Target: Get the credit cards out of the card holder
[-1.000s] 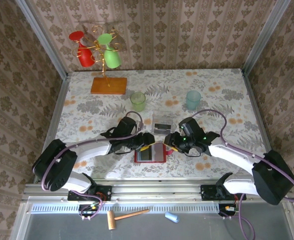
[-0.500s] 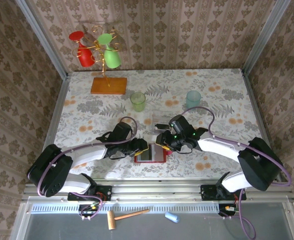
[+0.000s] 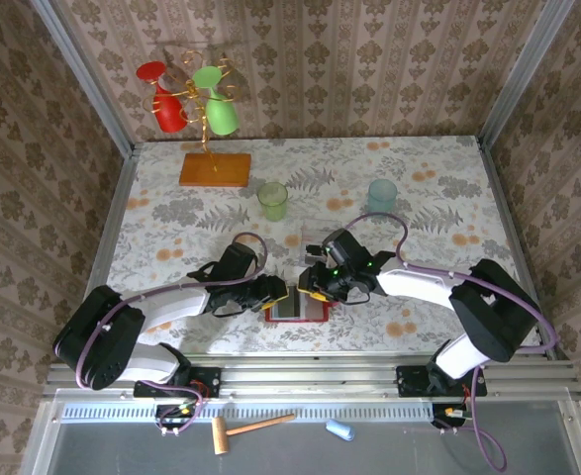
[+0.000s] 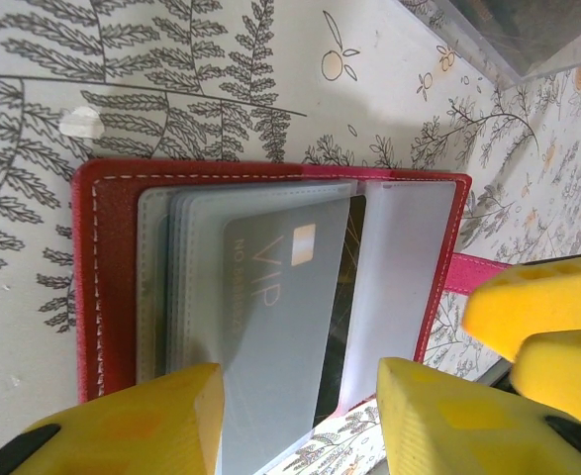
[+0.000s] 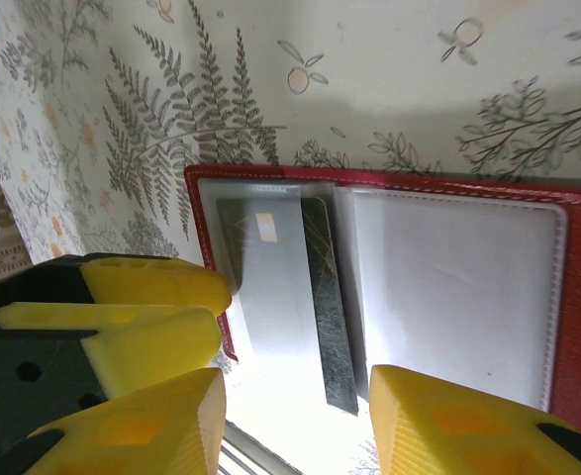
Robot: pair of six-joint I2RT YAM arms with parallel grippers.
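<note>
Small red book-fold card holder [image 3: 298,308] lying open on the floral-patterned tabletop [image 3: 419,198] near its front edge, between the 2 grippers. A pale grey "VIP" credit card [image 4: 280,317] and a dark card [image 4: 345,327] beneath it protrude from the grey inner pockets [image 4: 156,287]. The left gripper [image 4: 298,381] and right gripper [image 5: 295,391] each hold their yellow jaws moderately apart astride these cards, not closed on them.

One high rear overhead view, two wrist views close above the same card holder [image 4: 107,277]
</note>
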